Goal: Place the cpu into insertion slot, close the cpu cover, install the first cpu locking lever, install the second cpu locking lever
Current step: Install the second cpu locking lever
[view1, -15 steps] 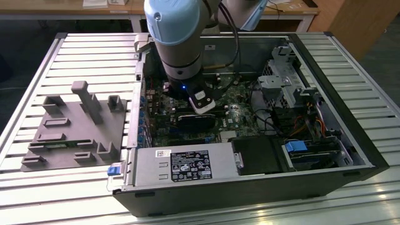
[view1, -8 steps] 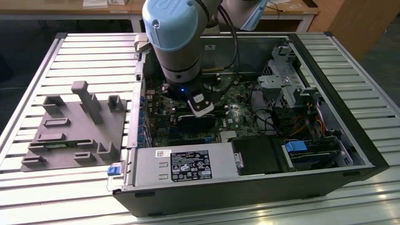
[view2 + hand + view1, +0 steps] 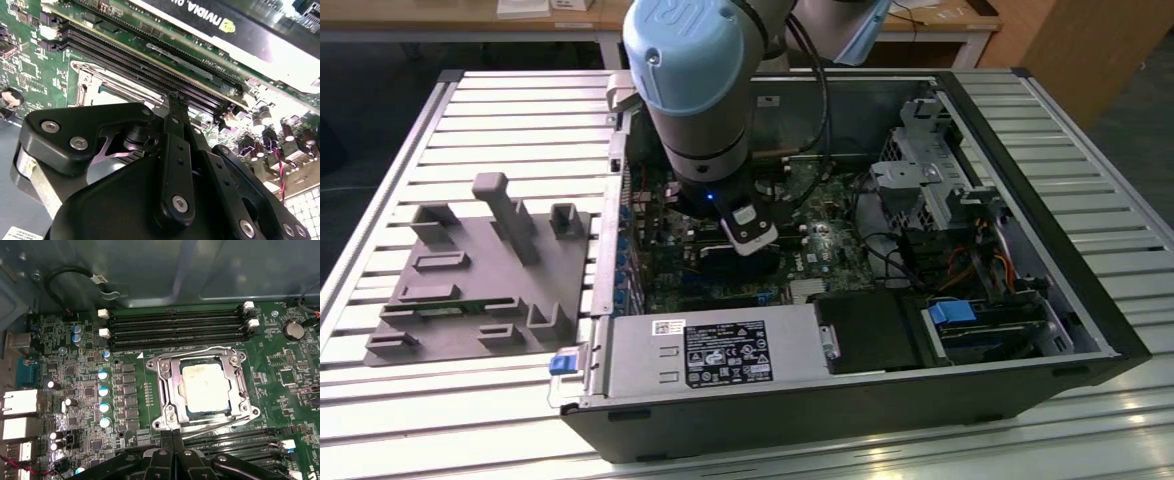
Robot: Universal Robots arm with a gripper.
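Gripper (image 3: 172, 437) fingers (image 3: 176, 112) are pressed together, and we see nothing between them; the tips sit at the near edge of the insertion slot (image 3: 202, 387). We find the cpu (image 3: 205, 385) seated in that slot, with the cpu cover (image 3: 167, 385) closed flat over it.

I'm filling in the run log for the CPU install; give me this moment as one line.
cpu: in insertion slot | cpu cover: closed over it | gripper: shut, at the socket's edge
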